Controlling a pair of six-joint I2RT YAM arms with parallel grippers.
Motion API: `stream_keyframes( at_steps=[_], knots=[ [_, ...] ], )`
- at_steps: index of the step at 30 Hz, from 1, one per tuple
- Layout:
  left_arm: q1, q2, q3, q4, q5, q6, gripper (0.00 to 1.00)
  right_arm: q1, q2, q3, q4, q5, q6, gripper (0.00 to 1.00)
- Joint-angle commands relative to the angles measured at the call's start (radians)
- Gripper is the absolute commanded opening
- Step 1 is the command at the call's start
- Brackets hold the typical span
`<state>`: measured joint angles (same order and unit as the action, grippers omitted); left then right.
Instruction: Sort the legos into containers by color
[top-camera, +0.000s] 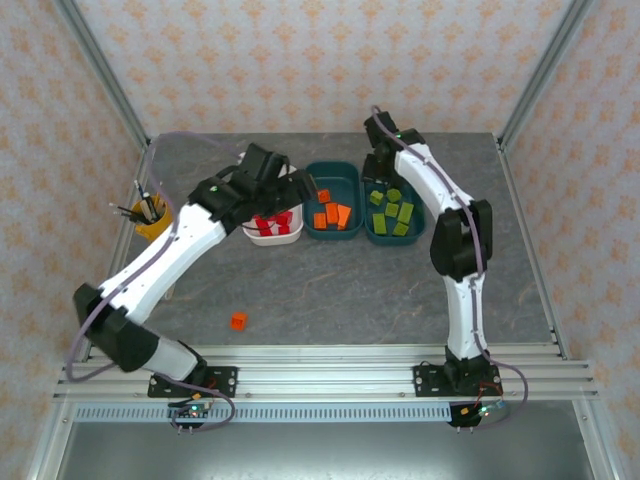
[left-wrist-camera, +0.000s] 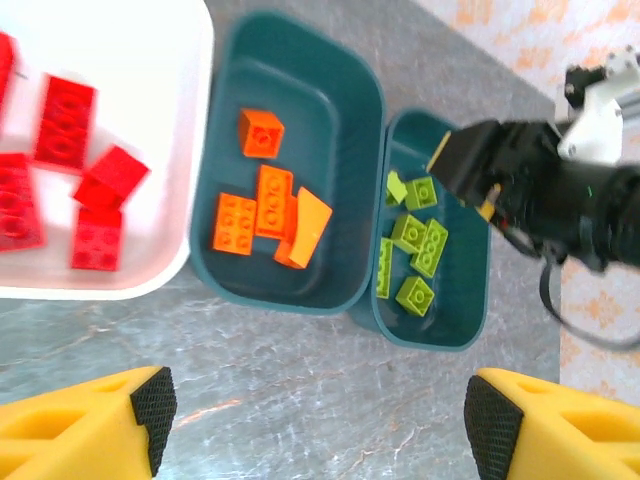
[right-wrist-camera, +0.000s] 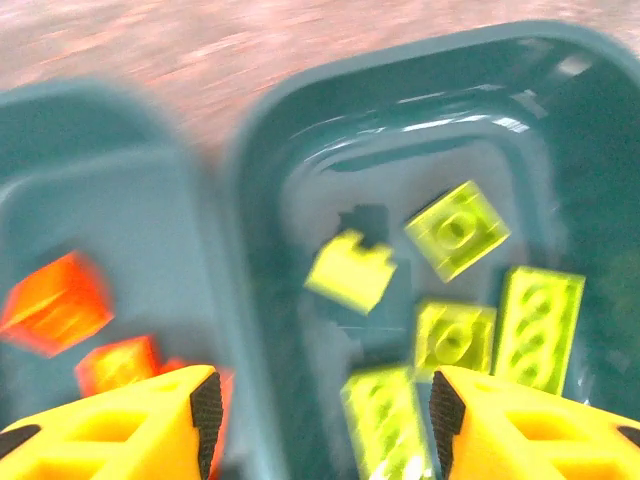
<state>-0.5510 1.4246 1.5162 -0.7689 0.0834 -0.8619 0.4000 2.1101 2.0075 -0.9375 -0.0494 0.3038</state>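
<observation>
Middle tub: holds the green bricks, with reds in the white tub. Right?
No. The middle tub holds orange bricks; the green bricks are in the right-hand tub. The red bricks are in the white tub, per the left wrist view.

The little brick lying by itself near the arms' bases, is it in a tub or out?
Out. The brick lies on the table, well apart from the white tub.
</observation>
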Motion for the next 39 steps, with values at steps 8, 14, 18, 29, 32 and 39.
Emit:
stream_keyframes(
  at_steps=[8, 14, 18, 29, 32, 39],
  knots=[
    [-0.005, -0.459, -0.226, -0.320, -0.305, -0.049, 0.80, 0.490, -0.267, -0.356, 0.144, -0.086, 0.131, 0.65],
    [-0.006, -0.678, -0.318, -0.456, -0.313, -0.088, 0.79, 0.662, -0.173, -0.305, 0.123, -0.182, 0.360, 0.66],
    [-0.006, -0.771, -0.353, -0.528, -0.287, -0.089, 0.79, 0.722, -0.056, -0.188, 0.038, -0.232, 0.513, 0.68],
    [-0.005, -0.913, -0.385, -0.622, -0.198, -0.020, 0.79, 0.841, 0.232, 0.128, -0.092, -0.241, 0.719, 0.75],
    [-0.005, -0.927, -0.384, -0.627, -0.180, 0.012, 0.80, 0.852, 0.270, 0.146, -0.054, -0.250, 0.746, 0.74],
    [-0.006, -0.931, -0.393, -0.617, -0.161, 0.053, 0.80, 0.859, 0.355, 0.209, -0.063, -0.244, 0.784, 0.70]
  ],
)
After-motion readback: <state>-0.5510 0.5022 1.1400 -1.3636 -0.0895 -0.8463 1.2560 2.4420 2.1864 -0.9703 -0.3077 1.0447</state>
